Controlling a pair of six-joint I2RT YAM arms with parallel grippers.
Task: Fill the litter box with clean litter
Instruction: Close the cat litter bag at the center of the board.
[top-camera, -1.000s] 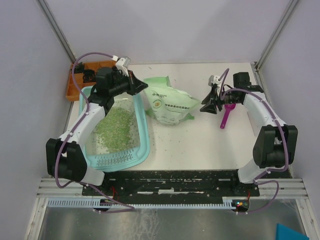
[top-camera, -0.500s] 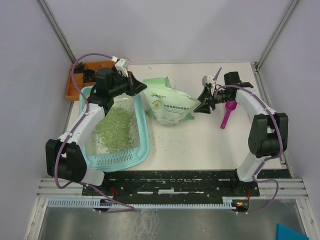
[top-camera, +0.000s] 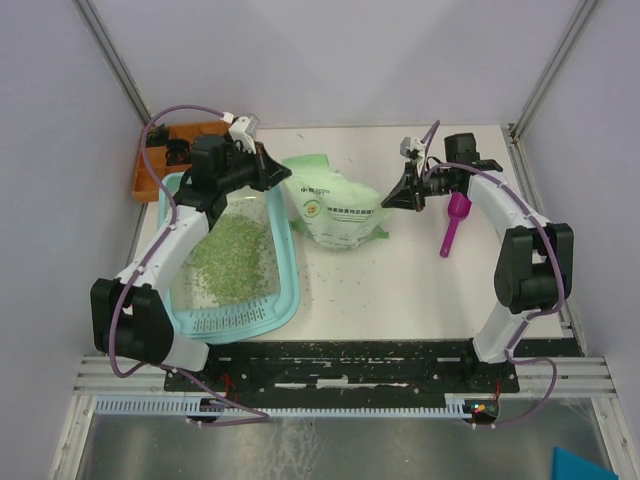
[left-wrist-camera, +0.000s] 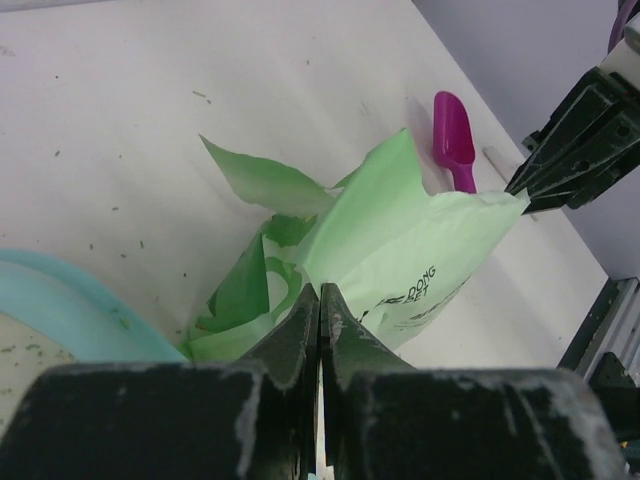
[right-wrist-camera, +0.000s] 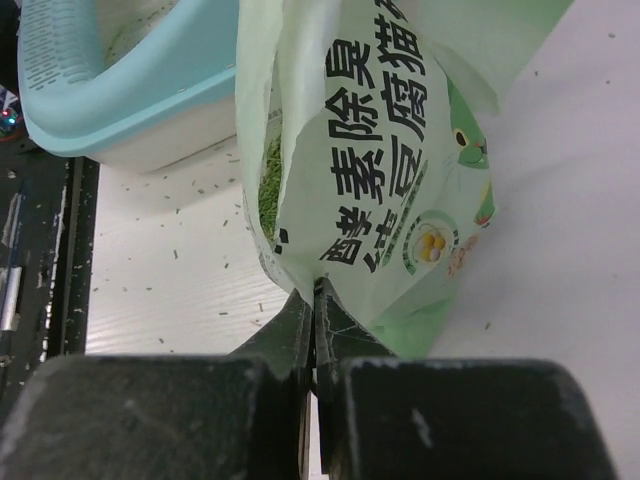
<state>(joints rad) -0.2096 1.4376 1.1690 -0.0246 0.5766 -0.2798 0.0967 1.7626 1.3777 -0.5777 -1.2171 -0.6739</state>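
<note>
The litter box (top-camera: 285, 290) is smooth, light-teal plastic; the clean litter (top-camera: 235, 255) is matt, coarse green granules. The bag (top-camera: 340, 210) is thin, creased pale green film (faintly glossy), and the scoop (top-camera: 452, 225) is smooth magenta plastic. The desk (top-camera: 400, 290) is matt white; the left tool (left-wrist-camera: 319, 295) and right tool (right-wrist-camera: 314, 290) are dusty black.

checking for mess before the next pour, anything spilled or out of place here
Yes. Some of the clean litter has ended up outside the litter box, scattered as green specks across the table between the box and the bag. The bag itself stands upright, held up by its top edge.
</note>
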